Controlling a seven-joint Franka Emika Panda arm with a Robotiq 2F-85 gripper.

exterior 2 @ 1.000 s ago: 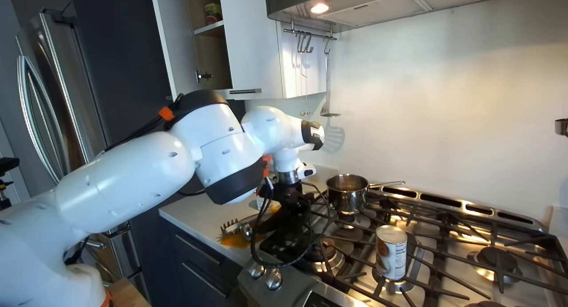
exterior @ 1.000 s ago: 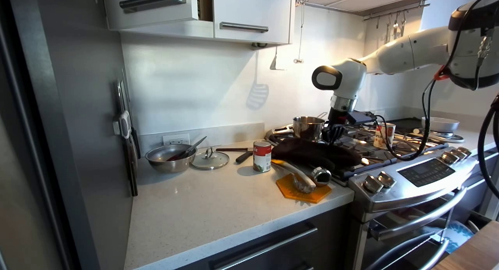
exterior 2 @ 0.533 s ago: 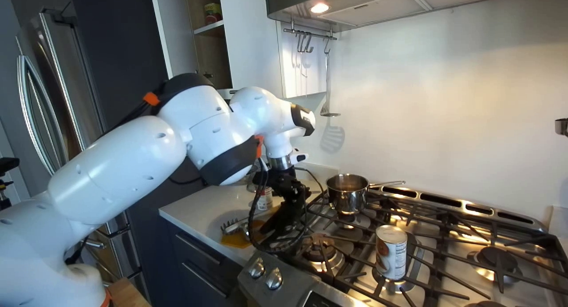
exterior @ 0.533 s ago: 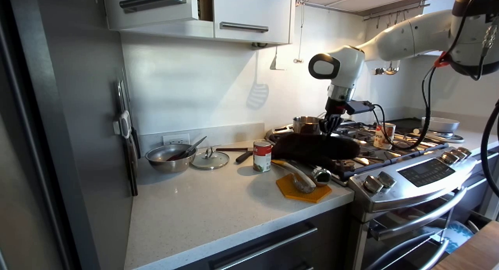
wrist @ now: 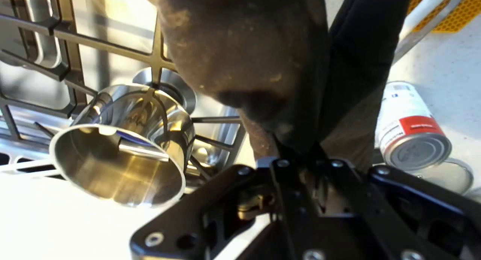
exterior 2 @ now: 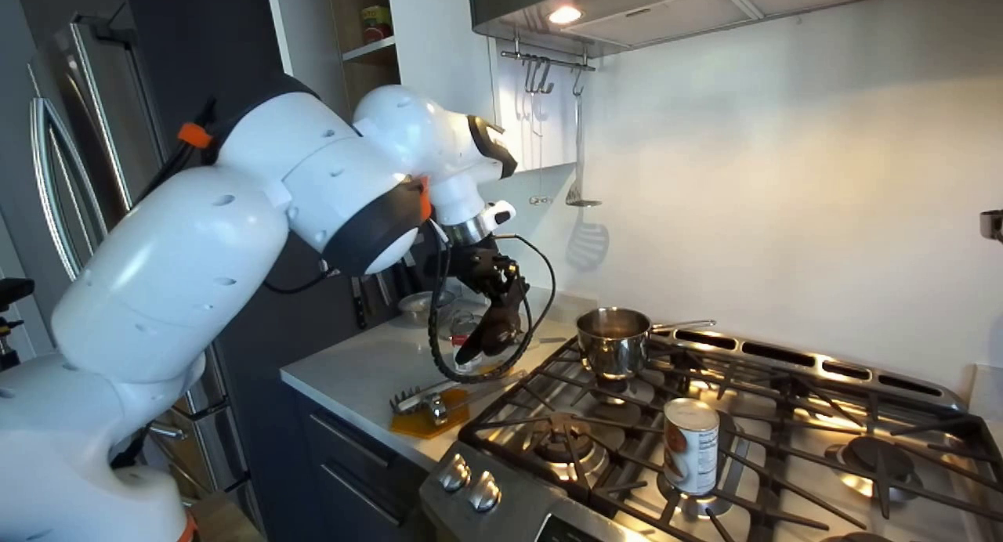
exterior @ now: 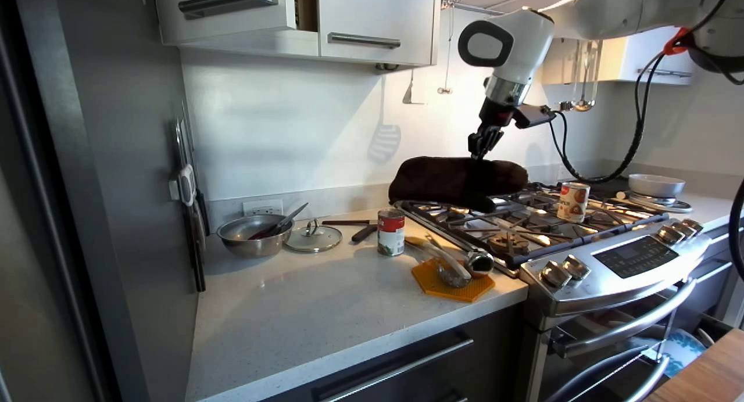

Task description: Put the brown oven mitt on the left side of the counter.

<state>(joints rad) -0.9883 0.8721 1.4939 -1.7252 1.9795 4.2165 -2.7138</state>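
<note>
The brown oven mitt (exterior: pixel 433 182) is long, dark and floppy and hangs in the air, spread sideways. It also shows in an exterior view (exterior 2: pixel 495 332) over the border between stove and counter, and fills the top middle of the wrist view (wrist: pixel 244 46). My gripper (exterior: pixel 478 157) is shut on the mitt's upper edge near its middle; in the wrist view the gripper (wrist: pixel 299 151) has mitt fabric between its fingertips, which are partly hidden in dark cloth. The pale counter (exterior: pixel 302 326) lies to the left of the stove; it also shows in an exterior view (exterior 2: pixel 356 366).
On the counter are a red-white can (exterior: pixel 390 233), a glass lid (exterior: pixel 317 240), a steel bowl (exterior: pixel 256 245) and an orange trivet (exterior: pixel 474 291) with utensils. The stove (exterior 2: pixel 752 417) holds a pot (exterior 2: pixel 615 354) and a can (exterior 2: pixel 691 448). A cabinet (exterior: pixel 378 21) hangs above.
The arm has risen, lifting the mitt off the stove's left edge and the utensils, well into the air. The utensils and orange trivet below are now uncovered. The gripper has stayed shut on it.
</note>
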